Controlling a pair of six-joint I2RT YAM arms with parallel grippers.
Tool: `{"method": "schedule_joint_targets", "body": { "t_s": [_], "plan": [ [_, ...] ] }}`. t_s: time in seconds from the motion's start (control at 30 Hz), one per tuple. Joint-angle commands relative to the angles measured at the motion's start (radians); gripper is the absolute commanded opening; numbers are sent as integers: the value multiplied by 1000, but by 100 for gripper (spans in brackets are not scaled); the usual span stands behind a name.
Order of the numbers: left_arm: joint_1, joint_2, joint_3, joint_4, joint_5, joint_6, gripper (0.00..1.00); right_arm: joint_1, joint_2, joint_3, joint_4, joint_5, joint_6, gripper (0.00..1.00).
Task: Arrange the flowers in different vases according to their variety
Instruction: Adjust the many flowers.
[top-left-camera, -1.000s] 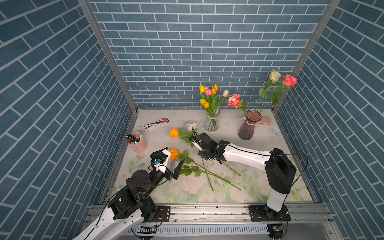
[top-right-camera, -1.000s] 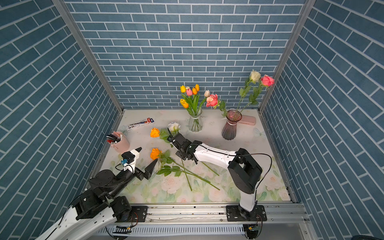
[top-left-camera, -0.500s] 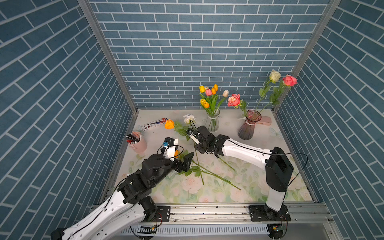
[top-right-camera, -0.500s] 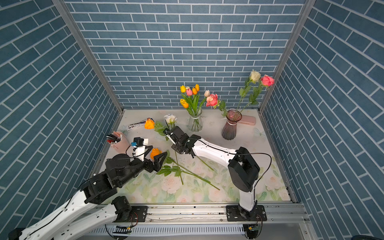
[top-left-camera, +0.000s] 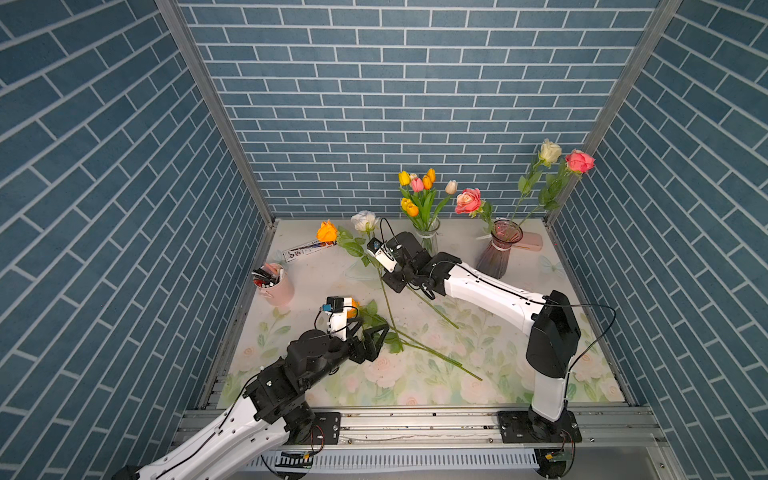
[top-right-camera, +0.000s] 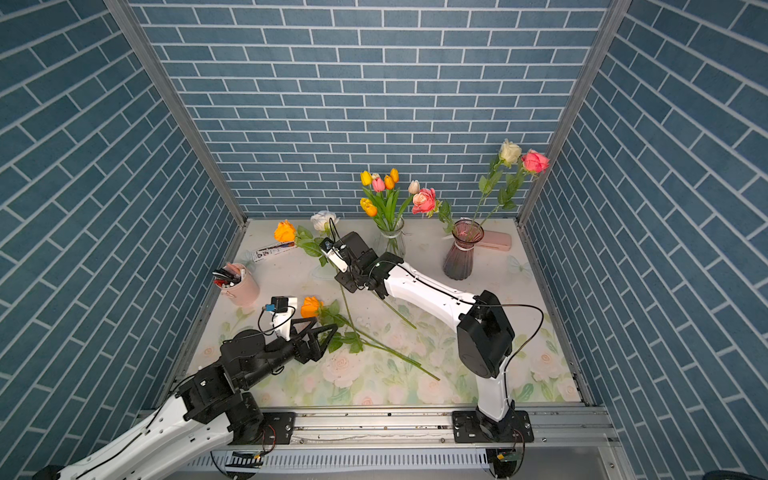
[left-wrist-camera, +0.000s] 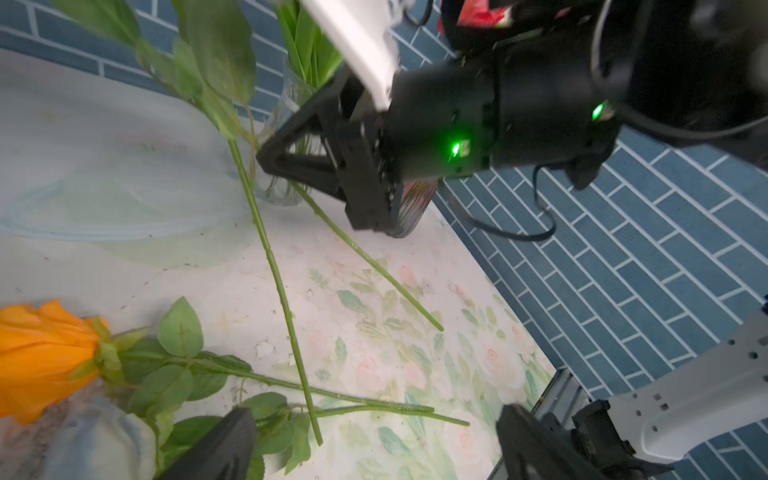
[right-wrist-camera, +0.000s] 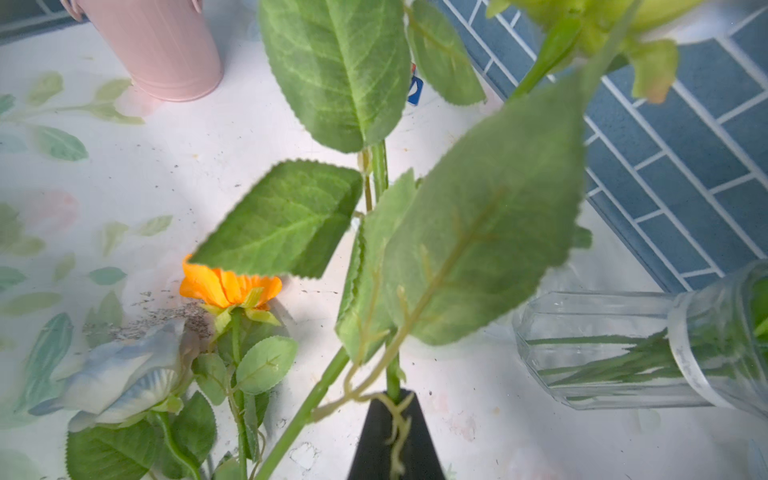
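We see the left arm stretched low over the floral tabletop (top-left-camera: 498, 374). The left gripper (left-wrist-camera: 374, 415) hovers with jaws spread wide and empty, just beside an orange ruffled rose (top-right-camera: 311, 306) lying flat. Further right, the bent right arm reaches forward. The right gripper (left-wrist-camera: 270, 158) has its jaws closed on the green stems of a second orange rose (top-left-camera: 326, 231) and a white rose (top-left-camera: 364, 220). The clear ribbed glass vase (top-left-camera: 427, 243) holds tulips (top-left-camera: 417, 187), and the purple-pink ribbed glass vase (top-left-camera: 498, 253) holds pink and cream roses (top-left-camera: 468, 200).

Tulips (top-left-camera: 417, 195) in clear vase (top-left-camera: 428, 242), three roses (top-left-camera: 468, 200) in purple vase (top-left-camera: 496, 255), orange rose (top-left-camera: 326, 231) and white rose (top-left-camera: 365, 220) aslant, second orange rose (top-right-camera: 311, 306) flat.
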Motion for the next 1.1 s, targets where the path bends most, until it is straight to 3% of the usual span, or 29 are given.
{"method": "schedule_joint_targets", "body": {
  "t_s": [0.0,0.37,0.53,0.8,1.07],
  "plan": [
    [-6,30,-49,139,18,-43,96,1,15,44,-44,-61,-1,0],
    [-13,158,-76,328,-120,90,94,1,15,58,-59,-103,3,0],
    [-13,287,-66,390,-108,108,89,0,12,92,-73,-127,0,0],
    [-13,298,-82,440,-218,134,82,0,0,138,-96,-167,4,0],
    [-13,383,-73,494,-236,155,72,0,-11,145,-107,-173,8,0]
  ]
}}
